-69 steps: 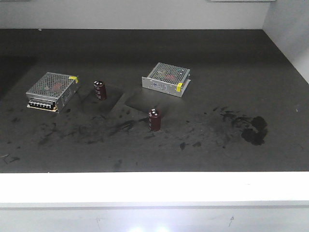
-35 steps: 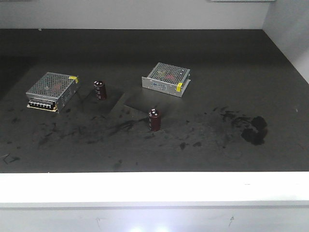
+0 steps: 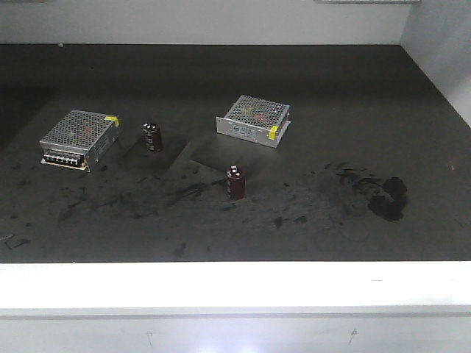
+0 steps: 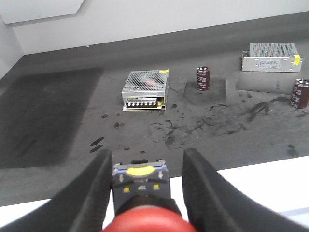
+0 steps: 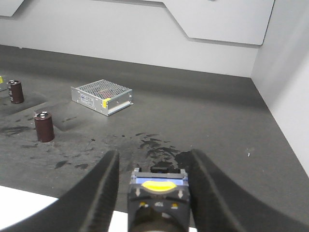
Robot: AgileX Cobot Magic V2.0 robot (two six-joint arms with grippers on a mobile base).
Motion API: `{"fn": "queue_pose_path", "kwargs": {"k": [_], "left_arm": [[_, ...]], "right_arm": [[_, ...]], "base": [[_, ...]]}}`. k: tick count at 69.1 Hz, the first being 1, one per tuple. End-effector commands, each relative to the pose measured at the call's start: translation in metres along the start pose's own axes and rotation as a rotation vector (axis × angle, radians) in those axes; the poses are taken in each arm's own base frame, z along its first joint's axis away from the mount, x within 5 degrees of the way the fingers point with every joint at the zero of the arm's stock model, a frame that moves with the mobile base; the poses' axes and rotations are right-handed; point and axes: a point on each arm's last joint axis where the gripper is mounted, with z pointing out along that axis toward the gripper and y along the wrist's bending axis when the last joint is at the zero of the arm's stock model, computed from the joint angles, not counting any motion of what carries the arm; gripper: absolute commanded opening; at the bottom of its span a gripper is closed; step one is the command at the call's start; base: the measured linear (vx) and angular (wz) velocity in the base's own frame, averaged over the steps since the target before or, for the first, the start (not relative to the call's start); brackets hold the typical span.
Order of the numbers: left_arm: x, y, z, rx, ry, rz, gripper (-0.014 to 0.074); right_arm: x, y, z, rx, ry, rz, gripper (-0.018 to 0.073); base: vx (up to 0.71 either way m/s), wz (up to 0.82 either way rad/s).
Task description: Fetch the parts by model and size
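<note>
My left gripper (image 4: 147, 152) is shut on a red-capped push-button switch (image 4: 140, 176), one of the parts. Its red cap (image 4: 147, 222) fills the bottom of the left wrist view, and the blue-grey contact block with a yellow mark points away, above the table's white front edge. My right gripper (image 5: 154, 153) is shut on another push-button switch (image 5: 159, 191). That one's block, also with a yellow mark, hangs over the dark tabletop near the front edge. Its cap is out of view. Neither gripper nor switch shows in the front view.
Two silver mesh-topped boxes (image 3: 79, 138) (image 3: 254, 120) and two maroon capacitors (image 3: 152, 137) (image 3: 235, 182) stand on the dark, stained tabletop (image 3: 331, 103). A white ledge (image 3: 235, 283) runs along the front. Grey walls close the back and right side.
</note>
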Motion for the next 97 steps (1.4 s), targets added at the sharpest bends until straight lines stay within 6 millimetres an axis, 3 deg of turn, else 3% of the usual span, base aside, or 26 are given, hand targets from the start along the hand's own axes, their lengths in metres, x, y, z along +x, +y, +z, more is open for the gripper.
{"fn": "queue_pose_path", "kwargs": {"k": [1,97], "left_arm": [[-0.0123,0.0013,-0.0005,0.003,-0.079,-0.005,-0.0006],[-0.0124,0.0012,-0.0005,0.007,-0.079,-0.004,-0.0006]], "right_arm": [[-0.0143,-0.0014,-0.0017,0.012,-0.087,-0.013,-0.0005],[-0.0143,-0.0014,-0.0017,0.012,-0.087,-0.013,-0.0005]], "base": [[0.00,0.00],[0.00,0.00]]}}
